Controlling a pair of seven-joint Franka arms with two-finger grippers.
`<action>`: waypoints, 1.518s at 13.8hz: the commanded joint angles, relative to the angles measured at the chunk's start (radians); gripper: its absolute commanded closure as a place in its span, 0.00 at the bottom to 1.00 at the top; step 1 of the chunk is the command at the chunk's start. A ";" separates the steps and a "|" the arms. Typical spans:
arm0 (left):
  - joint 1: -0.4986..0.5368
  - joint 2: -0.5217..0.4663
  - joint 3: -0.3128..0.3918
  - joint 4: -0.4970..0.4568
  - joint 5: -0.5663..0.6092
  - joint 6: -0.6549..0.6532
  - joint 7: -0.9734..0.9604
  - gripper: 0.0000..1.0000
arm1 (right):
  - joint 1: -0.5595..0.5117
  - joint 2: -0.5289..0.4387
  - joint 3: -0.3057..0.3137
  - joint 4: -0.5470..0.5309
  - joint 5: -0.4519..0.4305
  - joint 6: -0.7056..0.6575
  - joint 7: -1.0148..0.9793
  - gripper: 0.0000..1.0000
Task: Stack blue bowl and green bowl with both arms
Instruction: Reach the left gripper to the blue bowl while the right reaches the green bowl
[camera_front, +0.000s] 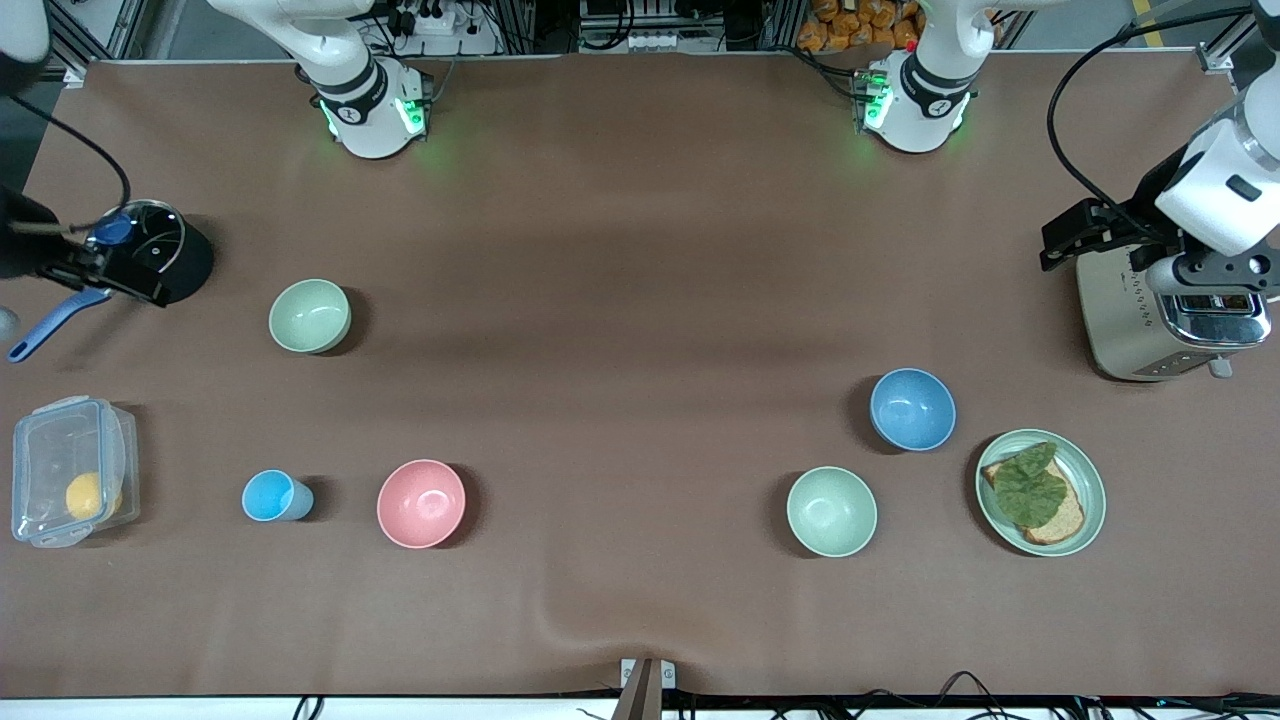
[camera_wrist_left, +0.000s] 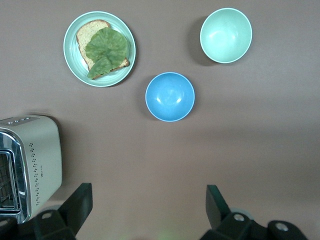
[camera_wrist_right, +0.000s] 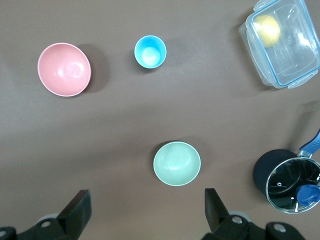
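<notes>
Both tools spread, empty: left tool (camera_wrist_left: 147, 210) over toaster (camera_front: 1170, 315), half hiding it; right tool (camera_wrist_right: 147, 210) over pot (camera_front: 150, 250). Blue bowl (camera_front: 912, 409) near toaster, green bowl (camera_front: 831, 511) beside.

A wide table (camera_front: 640, 250) covered in matte brown paper fills the room's middle, the sheet rippling near its front edge. Along the top runs an aluminium frame (camera_front: 120, 30) with cables and a power strip (camera_front: 430, 20); soft, even light overhead
</notes>
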 joint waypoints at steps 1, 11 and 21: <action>0.001 0.040 0.003 0.019 -0.016 -0.003 -0.006 0.00 | -0.022 0.038 0.010 -0.001 -0.034 -0.010 -0.019 0.00; 0.021 0.377 0.004 0.015 -0.008 0.319 0.000 0.00 | -0.106 0.035 0.011 -0.277 0.117 0.178 -0.022 0.00; 0.040 0.601 0.004 -0.077 0.027 0.516 0.017 0.00 | -0.240 -0.034 0.011 -0.703 0.135 0.585 -0.503 0.00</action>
